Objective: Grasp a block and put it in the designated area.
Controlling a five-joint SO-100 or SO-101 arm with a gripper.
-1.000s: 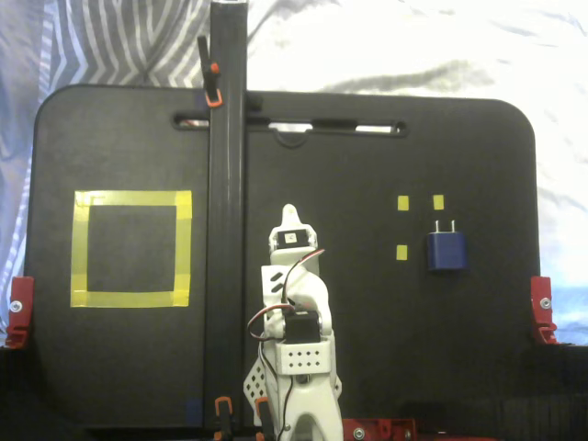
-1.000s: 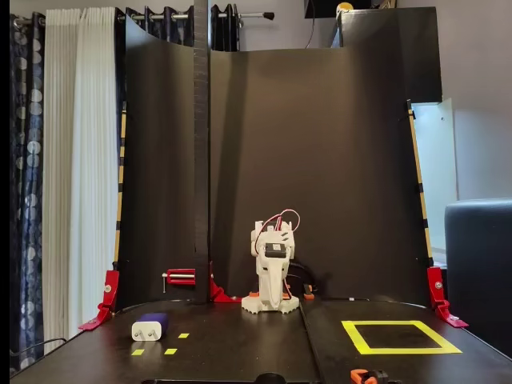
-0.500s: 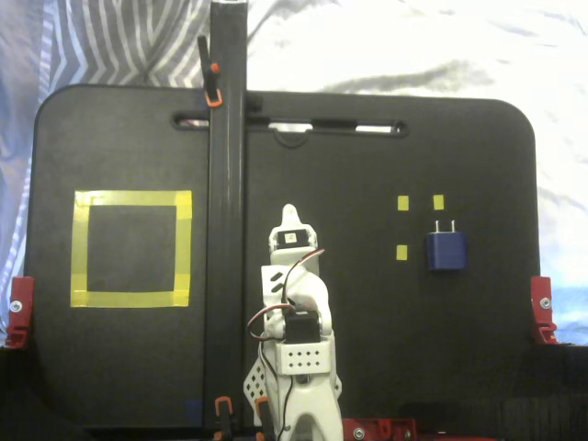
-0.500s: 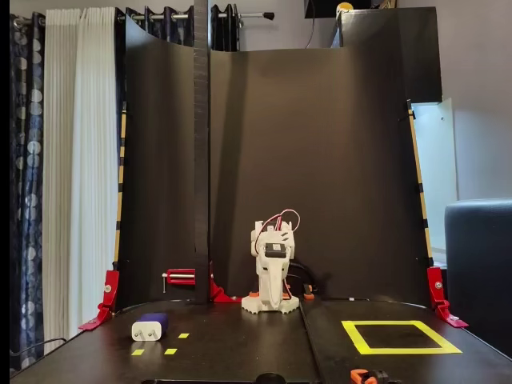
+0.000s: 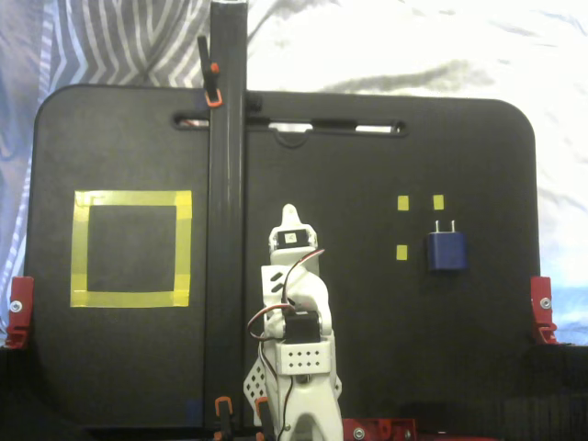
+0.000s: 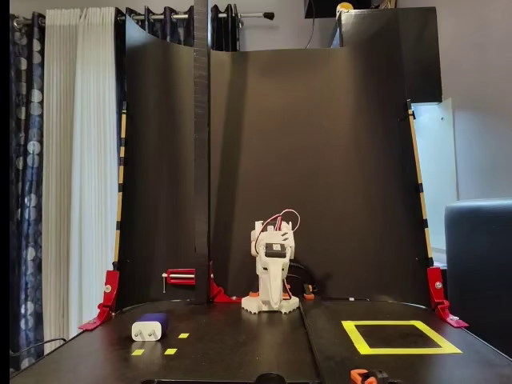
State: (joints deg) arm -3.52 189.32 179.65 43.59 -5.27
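The block (image 5: 446,251) is a small dark blue box with two silvery prongs, lying flat on the black board at the right in a fixed view. In the other fixed view the block (image 6: 150,327) lies at front left, showing a white end face. The designated area (image 5: 184,248) is a large square of yellow tape at the left, and the same designated area (image 6: 356,338) sits at front right in the other view. My white arm is folded at its base in the middle. The gripper (image 5: 289,215) (image 6: 271,302) looks shut and empty, well apart from both.
A black vertical post (image 5: 225,230) (image 6: 201,160) stands just beside the arm. Three tiny yellow tape squares (image 5: 402,203) lie close to the block. Red clamps (image 5: 18,310) (image 5: 542,308) hold the board's side edges. A tall black backdrop (image 6: 320,160) rises behind the arm.
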